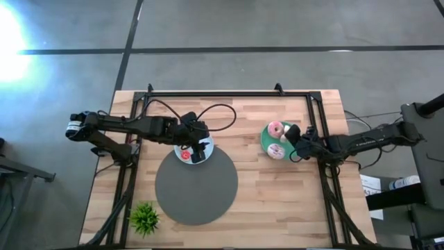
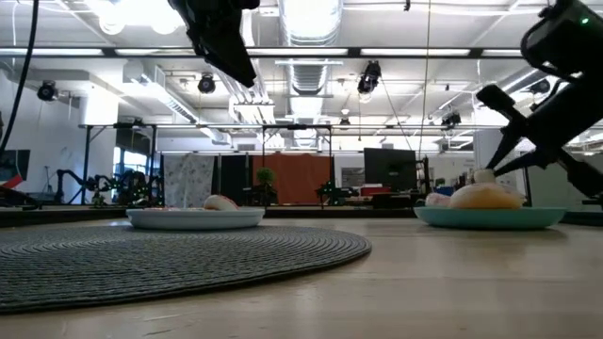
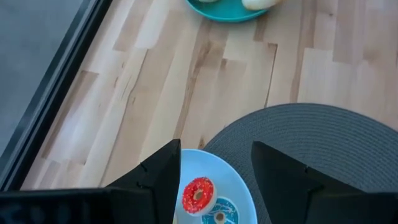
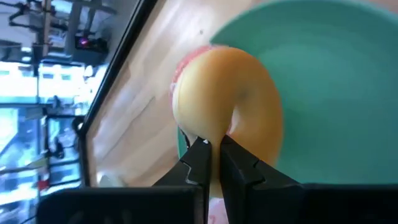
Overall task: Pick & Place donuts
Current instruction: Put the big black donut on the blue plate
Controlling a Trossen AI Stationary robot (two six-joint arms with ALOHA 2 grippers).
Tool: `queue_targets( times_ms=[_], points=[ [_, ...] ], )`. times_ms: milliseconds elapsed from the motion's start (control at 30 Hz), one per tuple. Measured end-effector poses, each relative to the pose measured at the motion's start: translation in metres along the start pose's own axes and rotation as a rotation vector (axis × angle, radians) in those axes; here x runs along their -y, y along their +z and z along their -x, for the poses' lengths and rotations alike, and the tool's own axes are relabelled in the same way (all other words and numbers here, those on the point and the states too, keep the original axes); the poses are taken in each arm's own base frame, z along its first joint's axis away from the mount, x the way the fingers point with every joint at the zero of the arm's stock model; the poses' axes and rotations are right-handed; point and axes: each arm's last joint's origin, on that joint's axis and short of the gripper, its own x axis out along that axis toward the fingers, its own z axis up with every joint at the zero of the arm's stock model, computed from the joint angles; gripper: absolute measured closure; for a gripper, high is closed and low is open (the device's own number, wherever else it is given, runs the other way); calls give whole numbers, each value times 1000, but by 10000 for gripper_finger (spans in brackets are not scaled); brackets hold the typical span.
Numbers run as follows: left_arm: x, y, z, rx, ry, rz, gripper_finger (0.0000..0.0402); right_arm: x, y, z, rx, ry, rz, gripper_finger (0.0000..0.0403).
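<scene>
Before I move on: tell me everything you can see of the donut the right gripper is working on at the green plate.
The donut is an orange-tan ring with pink icing showing along one edge, smooth like plastic. It stands tilted on edge at the rim of the green plate, its plain underside toward the wrist camera. The right gripper is shut on its ring wall. From above, a second pink donut lies flat nearby on that plate.

Shows, below and around the jaws, a light wooden table (image 1: 257, 201) on a grey concrete floor (image 1: 277, 28) crossed by dark seams (image 1: 208, 50), with a bright glare (image 1: 10, 42) at one edge. Looks, far beyond the jaws, into an open hall with strip lights (image 2: 311, 19), ceiling ducts (image 2: 311, 71), an orange-red partition (image 2: 301, 179) and a dark monitor (image 2: 388, 169).
</scene>
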Motion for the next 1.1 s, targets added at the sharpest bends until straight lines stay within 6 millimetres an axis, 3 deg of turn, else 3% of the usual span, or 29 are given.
queue_targets(
  times_ms=[200, 567, 933, 1100],
  points=[
    [0, 0, 0, 1, 0, 0, 230, -3, -3, 5, -61, 89, 46, 388],
    [0, 1, 0, 8, 7, 0, 230, 12, 4, 7, -112, -115, 107, 381],
    [0, 1, 0, 11, 6, 5, 230, -1, 15, 26, -97, -249, 243, 262],
    [0, 2, 0, 17, 5, 8, 230, -2, 14, 27, -123, -259, 266, 238]
  ],
)
